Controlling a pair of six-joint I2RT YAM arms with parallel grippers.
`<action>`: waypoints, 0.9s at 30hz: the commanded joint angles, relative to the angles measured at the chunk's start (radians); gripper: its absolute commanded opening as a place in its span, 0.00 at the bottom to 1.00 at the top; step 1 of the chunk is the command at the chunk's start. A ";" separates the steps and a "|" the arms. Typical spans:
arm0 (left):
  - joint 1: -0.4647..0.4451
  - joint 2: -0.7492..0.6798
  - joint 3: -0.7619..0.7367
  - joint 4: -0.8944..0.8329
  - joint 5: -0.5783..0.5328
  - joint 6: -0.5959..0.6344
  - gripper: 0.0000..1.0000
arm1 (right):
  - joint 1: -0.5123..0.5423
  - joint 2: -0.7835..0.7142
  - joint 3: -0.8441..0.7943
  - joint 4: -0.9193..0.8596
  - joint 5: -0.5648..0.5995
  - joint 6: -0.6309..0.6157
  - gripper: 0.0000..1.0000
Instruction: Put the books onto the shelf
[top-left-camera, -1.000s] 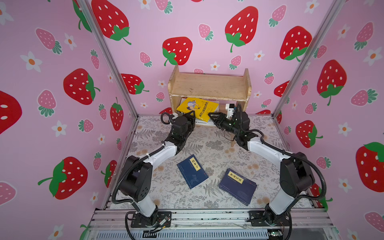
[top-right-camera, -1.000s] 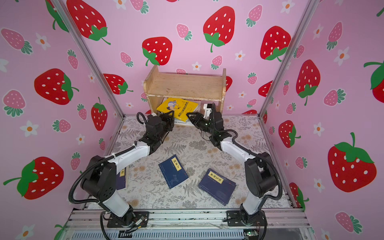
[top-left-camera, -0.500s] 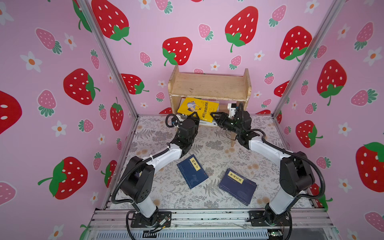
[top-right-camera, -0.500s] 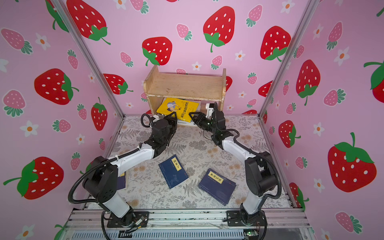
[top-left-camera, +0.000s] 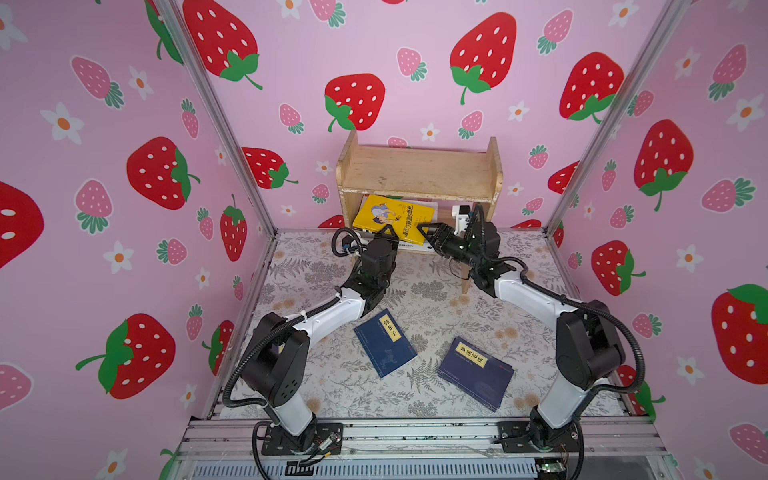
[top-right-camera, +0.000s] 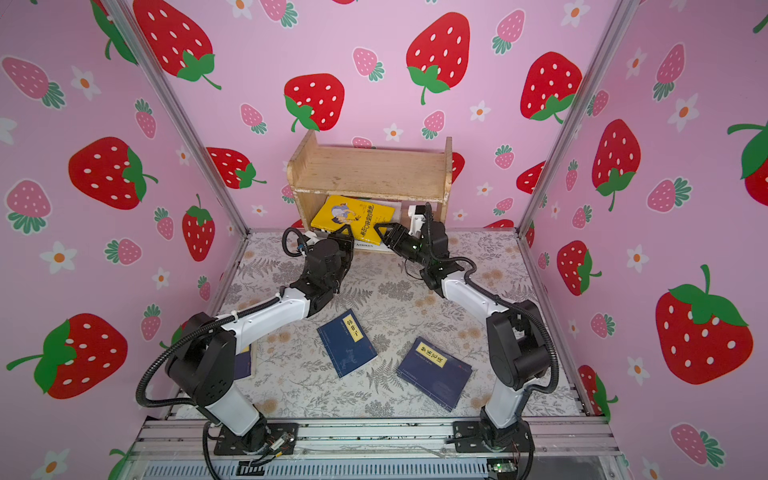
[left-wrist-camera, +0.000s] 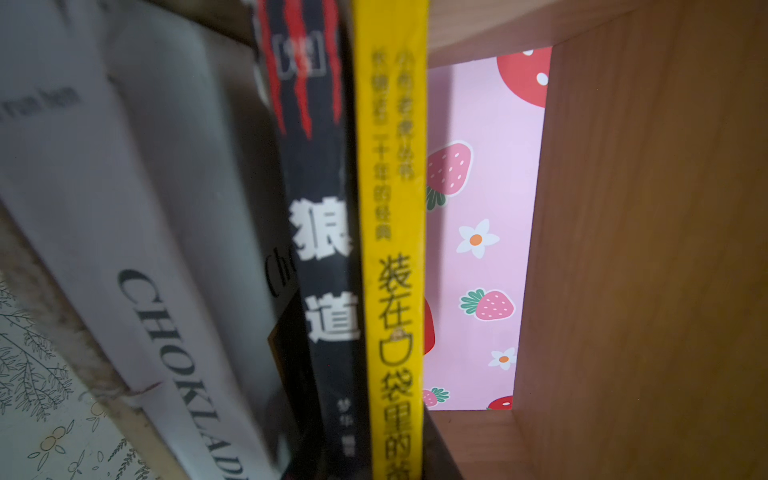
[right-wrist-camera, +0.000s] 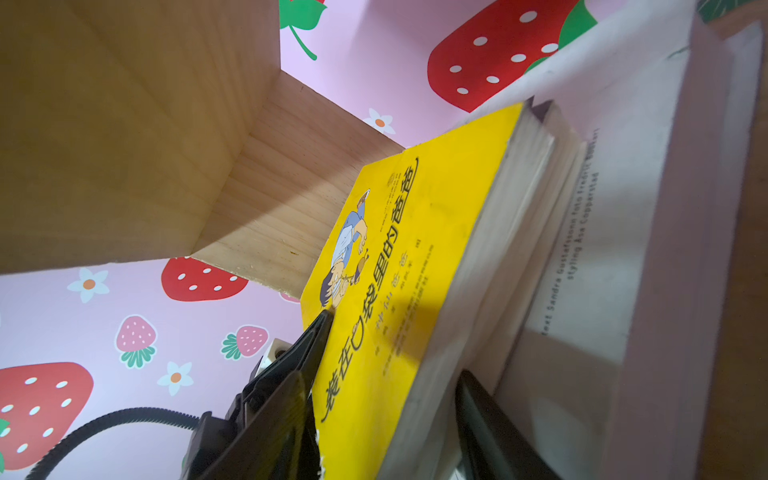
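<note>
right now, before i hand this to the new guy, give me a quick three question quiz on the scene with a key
1. Where do the three navy books lie?
2. True or false: a book lies on the shelf's top tier.
3. One right jaw lies along which cover: A navy book, B yellow book, C white book?

Key
1. Flat on the floral mat, off the shelf.
2. False.
3. B.
</note>
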 joint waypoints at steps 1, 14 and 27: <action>-0.030 0.012 0.056 0.037 0.009 0.015 0.07 | 0.004 -0.049 0.029 0.030 0.073 -0.122 0.63; -0.063 0.047 0.107 0.042 -0.089 0.041 0.13 | 0.005 -0.031 0.056 -0.035 0.065 -0.206 0.66; -0.067 -0.082 0.070 -0.149 -0.036 0.062 0.82 | 0.004 -0.014 0.086 -0.016 0.082 -0.198 0.67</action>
